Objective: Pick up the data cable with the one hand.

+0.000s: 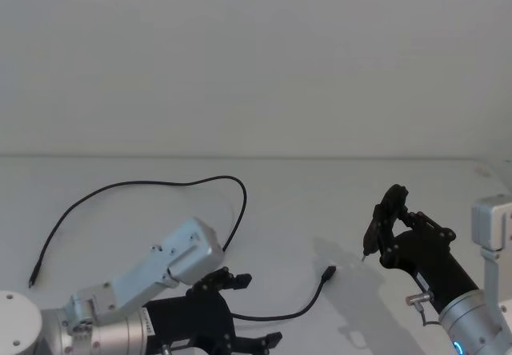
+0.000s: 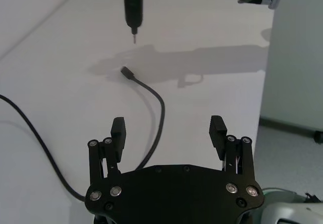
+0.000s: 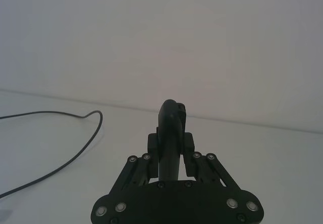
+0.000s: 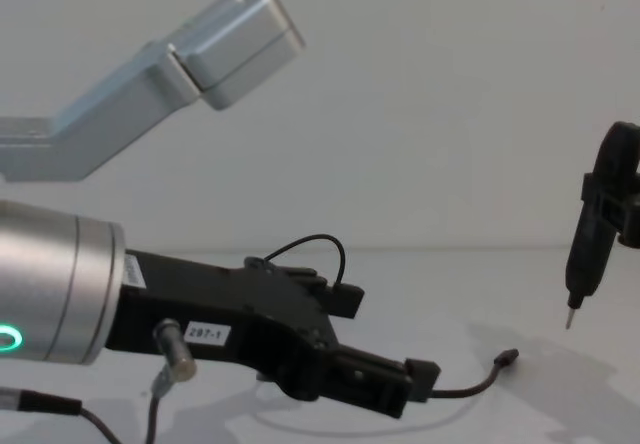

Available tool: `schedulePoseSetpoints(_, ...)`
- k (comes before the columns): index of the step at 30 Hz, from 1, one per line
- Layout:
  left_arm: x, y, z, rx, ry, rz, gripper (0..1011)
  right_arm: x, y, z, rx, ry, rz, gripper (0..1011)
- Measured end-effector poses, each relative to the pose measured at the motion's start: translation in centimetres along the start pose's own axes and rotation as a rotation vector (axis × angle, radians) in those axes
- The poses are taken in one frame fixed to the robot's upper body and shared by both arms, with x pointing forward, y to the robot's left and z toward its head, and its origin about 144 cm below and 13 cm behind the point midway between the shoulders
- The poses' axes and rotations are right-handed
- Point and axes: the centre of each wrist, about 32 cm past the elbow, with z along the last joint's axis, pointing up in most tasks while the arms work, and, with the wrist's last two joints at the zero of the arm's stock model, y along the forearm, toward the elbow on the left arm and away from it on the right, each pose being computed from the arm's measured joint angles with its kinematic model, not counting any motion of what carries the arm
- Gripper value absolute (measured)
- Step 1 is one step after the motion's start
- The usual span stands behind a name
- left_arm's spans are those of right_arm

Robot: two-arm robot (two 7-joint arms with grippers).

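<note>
Two fingers (image 2: 118, 130) of left gripper (image 2: 168, 128) spread wide, low over data cable (image 2: 162, 114) lying loose on table (image 1: 320, 203). Right gripper (image 3: 171, 146) pinches black tool (image 4: 585, 254) near plug (image 2: 126, 72). Risk: thin cable slips out, or fingers scrape table.

Robot test lab, bare bench setup.
Plain white table (image 1: 400, 203), blank white wall (image 1: 256, 51) behind it; black data cable (image 1: 144, 183) on table; silver robot arm (image 4: 60, 294) w/ green ring light (image 4: 8, 338) over table; right gripper (image 3: 170, 148) above table clamps pen-type screwdriver (image 4: 590, 234).
</note>
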Motion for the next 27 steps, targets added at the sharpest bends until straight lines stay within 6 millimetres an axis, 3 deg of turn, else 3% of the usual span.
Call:
schedulePoseSetpoints(15, -1.1, -1.6, 0.5, 0.058, 0.023, 0.081, 1001, 0.0, 0.0, 0.0, 0.000, 0.000, 0.000, 279)
schedulePoseSetpoints(27, -1.8, -4.2, 0.2, 0.087, 0.089, 0.147, 1001, 0.0, 0.0, 0.0, 0.000, 0.000, 0.000, 279)
